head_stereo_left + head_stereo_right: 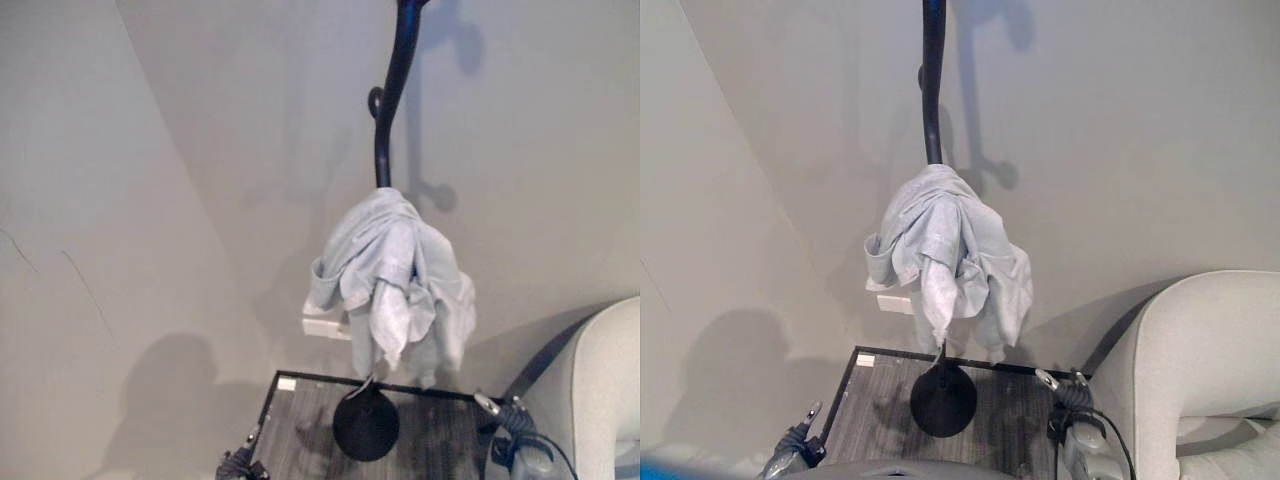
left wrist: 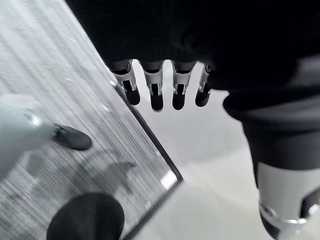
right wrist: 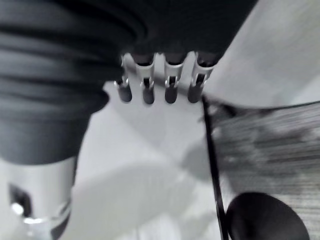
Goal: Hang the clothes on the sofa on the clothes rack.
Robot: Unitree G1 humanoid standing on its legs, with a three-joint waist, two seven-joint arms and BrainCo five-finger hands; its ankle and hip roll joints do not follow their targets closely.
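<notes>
Left eye view: one pale grey garment (image 1: 392, 278) hangs bunched on the single black clothes rack (image 1: 392, 95), above the rack's round base (image 1: 366, 424). The base stands on one dark table top. I judge the hanging step done; what remains is to withdraw both arms without brushing the cloth, keeping them low and away from the pole.

Right eye view: one sofa (image 1: 1210, 350) stands to the right of the rack, well apart from the garment. I see no further clothes on its visible part. The left hand (image 1: 792, 452) and right hand (image 1: 1070, 395) sit low on either side of the base.

Left wrist view: the left hand's fingers (image 2: 156, 90) hang relaxed, holding nothing, over the table edge.

Right wrist view: the right hand's fingers (image 3: 170, 82) are likewise slack and empty, near the base.
</notes>
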